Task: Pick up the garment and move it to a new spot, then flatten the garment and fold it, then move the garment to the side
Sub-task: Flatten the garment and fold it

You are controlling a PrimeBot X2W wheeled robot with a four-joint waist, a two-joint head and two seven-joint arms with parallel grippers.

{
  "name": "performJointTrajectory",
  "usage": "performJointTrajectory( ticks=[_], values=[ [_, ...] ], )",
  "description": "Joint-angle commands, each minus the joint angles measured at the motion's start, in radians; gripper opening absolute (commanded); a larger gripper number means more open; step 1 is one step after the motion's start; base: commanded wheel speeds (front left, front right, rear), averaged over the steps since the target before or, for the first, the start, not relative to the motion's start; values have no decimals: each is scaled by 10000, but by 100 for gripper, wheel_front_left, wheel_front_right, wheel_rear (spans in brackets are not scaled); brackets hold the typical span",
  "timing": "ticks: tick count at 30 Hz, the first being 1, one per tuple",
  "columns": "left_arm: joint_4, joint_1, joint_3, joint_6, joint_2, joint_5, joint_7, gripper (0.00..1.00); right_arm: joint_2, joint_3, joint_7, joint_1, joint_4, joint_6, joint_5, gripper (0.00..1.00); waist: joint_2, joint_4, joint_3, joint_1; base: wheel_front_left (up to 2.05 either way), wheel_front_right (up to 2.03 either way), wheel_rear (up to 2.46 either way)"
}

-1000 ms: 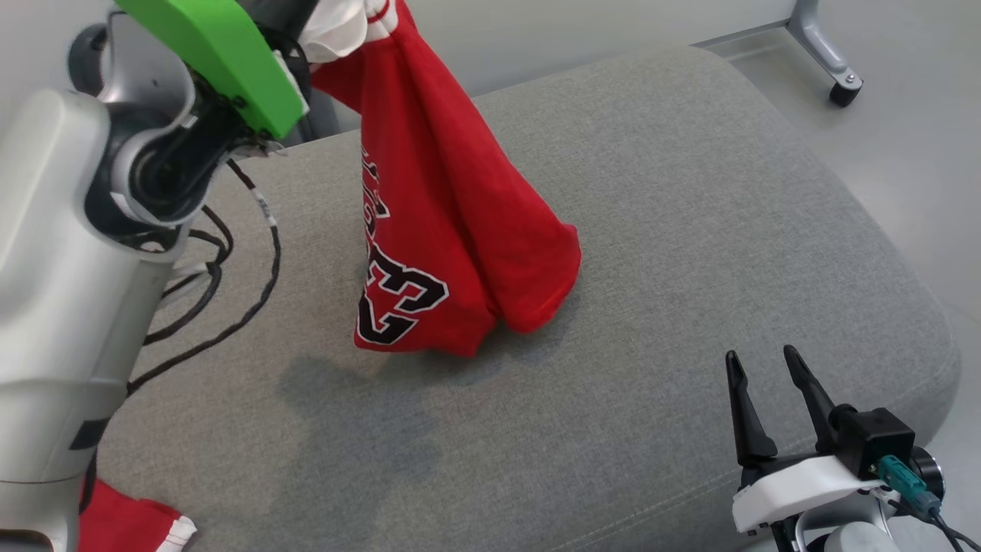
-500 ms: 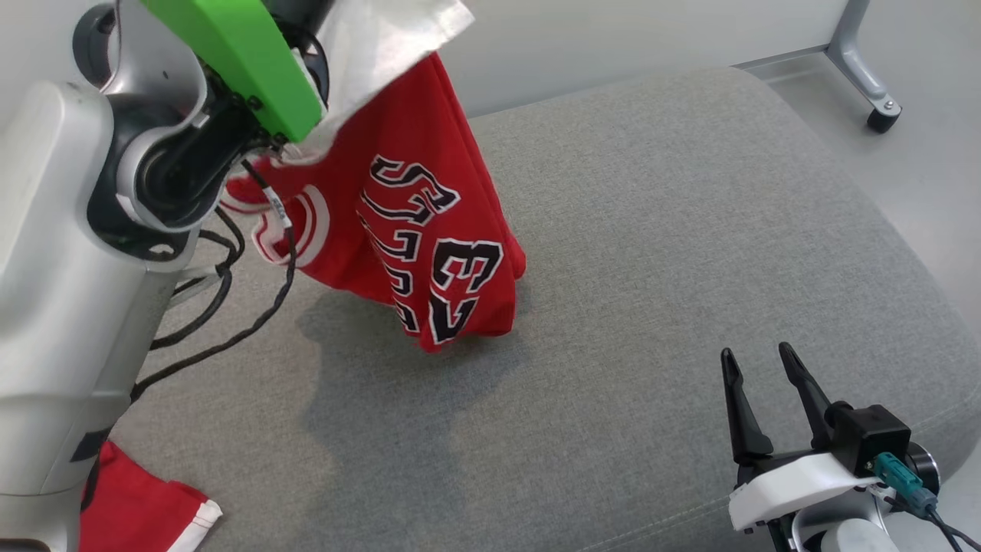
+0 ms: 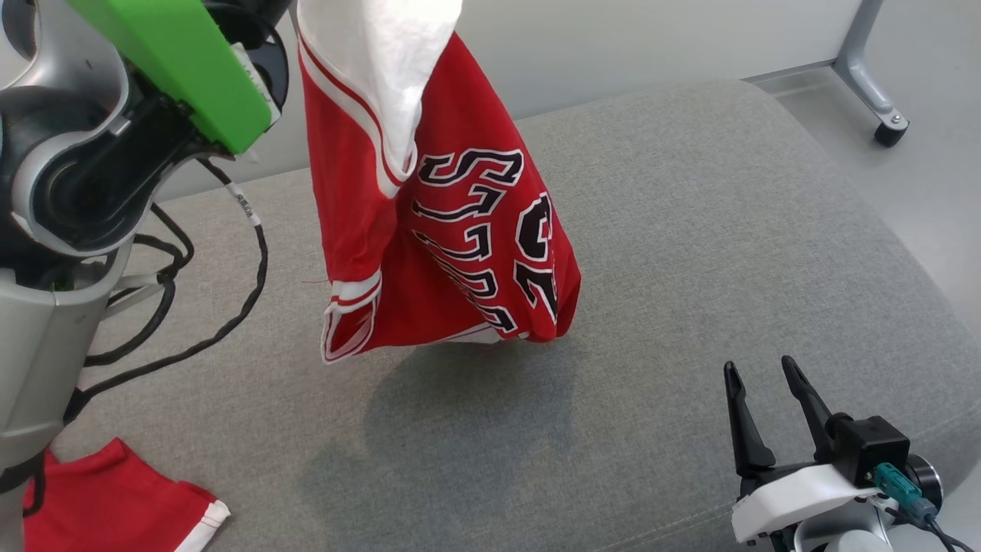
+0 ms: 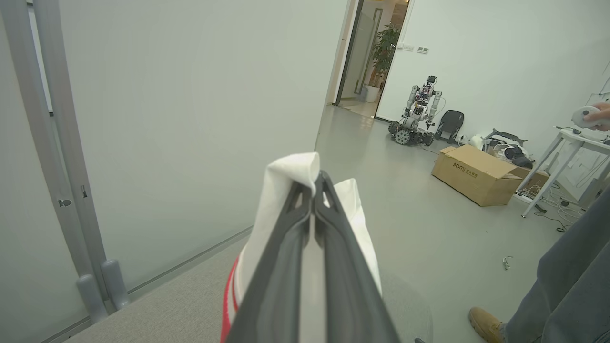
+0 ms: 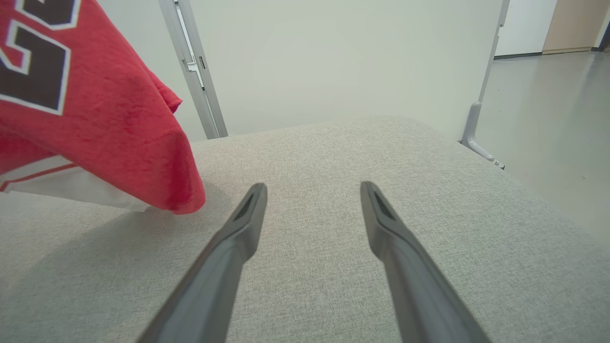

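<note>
The garment is a red jersey with black-and-white lettering and a white inner side. It hangs from the top of the head view over the grey cushion. My left gripper is shut on a white fold of the garment, held high. The garment's lowest corner hangs at the cushion's surface; whether it touches I cannot tell. My right gripper stands open and empty at the lower right, to the right of the hanging cloth. Its fingers point across bare cushion.
A second red cloth lies at the cushion's near left corner. Black cables trail from my left arm. A table leg with a caster stands on the floor at the far right. A person's leg and a cardboard box are nearby.
The left arm has raised the garment and the cloth has swung round, now showing its white inside and lettering. The head camera has shifted slightly. The right gripper stayed open in place.
</note>
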Motion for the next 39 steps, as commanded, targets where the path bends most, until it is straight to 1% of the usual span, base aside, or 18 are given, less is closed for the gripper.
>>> performJointTrajectory(
  ticks=[1,5,10,13,15,16,17,19,23,26,32,35,39],
  values=[
    [-130,-48,157,111,59,-231,64,0,-11,2,-31,38,1,-14,-51,100,0,14,-34,0,0,0,0],
    [-287,148,285,281,97,-418,157,0,-11,-1,-31,71,-9,-12,-70,100,0,68,-41,0,0,0,0],
    [120,656,-17,345,-54,-430,144,0,-12,98,-31,30,25,-14,-10,100,0,118,12,0,0,0,0],
    [491,835,-177,297,-148,-316,50,0,-11,164,-31,-56,28,-12,25,100,0,102,87,0,0,0,0],
    [947,914,-374,166,-225,-151,-36,0,-10,263,-31,-202,13,-12,76,100,0,36,226,0,0,0,0],
    [1200,923,-447,124,-313,-98,-94,0,-10,330,-31,-259,13,-14,108,100,0,-22,307,0,0,0,0],
    [1759,796,-561,74,-617,-34,-214,0,-10,462,-31,-381,-2,-14,141,100,0,-175,494,0,0,0,0],
    [2244,533,-699,51,-923,62,-307,0,-15,581,-31,-561,-17,-12,207,100,0,-384,737,0,0,0,0],
    [3322,125,-1246,-216,-1516,566,-583,0,-12,615,-31,-783,-66,-12,430,100,0,-766,1196,0,0,0,0],
    [4187,-148,-1415,-483,-1948,741,-966,0,-10,656,-31,-924,-92,-14,683,100,0,-1109,1544,0,0,0,0],
    [5646,-438,-1468,-1130,-2369,964,-1693,0,-9,761,-31,-1133,-161,-12,1070,100,0,-1831,2198,0,0,0,0],
    [6249,-542,-1467,-1352,-2765,953,-2102,0,-6,713,-31,-1199,-214,-12,1194,100,0,-1979,2478,0,0,0,0],
    [7053,-740,-1690,-1552,-3213,1253,-2526,0,-9,716,-31,-1325,-250,-12,1316,100,0,-2044,2775,0,0,0,0]
  ],
)
